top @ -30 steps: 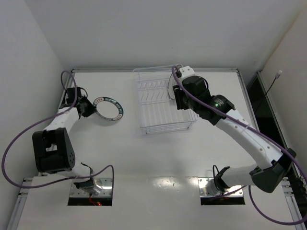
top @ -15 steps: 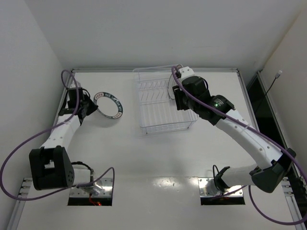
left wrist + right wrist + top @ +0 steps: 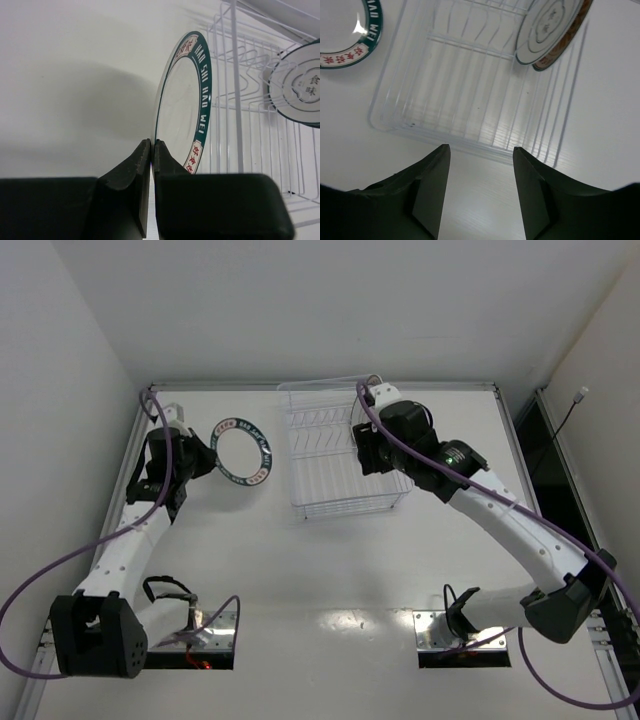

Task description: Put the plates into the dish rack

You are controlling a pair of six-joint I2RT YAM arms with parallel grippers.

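Observation:
My left gripper (image 3: 203, 456) is shut on the rim of the plate with the dark blue-green patterned band (image 3: 243, 452) and holds it raised and tilted, just left of the dish rack (image 3: 325, 502). In the left wrist view the fingertips (image 3: 145, 150) pinch this plate (image 3: 186, 107) edge-on, with the rack (image 3: 235, 75) beyond. Two plates stand in the rack's far right corner: the white one with a thin dark rim (image 3: 546, 29) in front of one with an orange-brown edge (image 3: 567, 41). My right gripper (image 3: 480, 149) is open and empty above the rack's near wall (image 3: 465, 145).
The rack's left and middle tine rows (image 3: 465, 35) hold nothing. The right arm (image 3: 470, 485) reaches across the rack's right side. A raised table border (image 3: 200, 387) runs along the back and left.
My left gripper has lifted the blue-green rimmed plate off the table and carried it right, towards the rack, tilting it upright. The right arm has barely moved.

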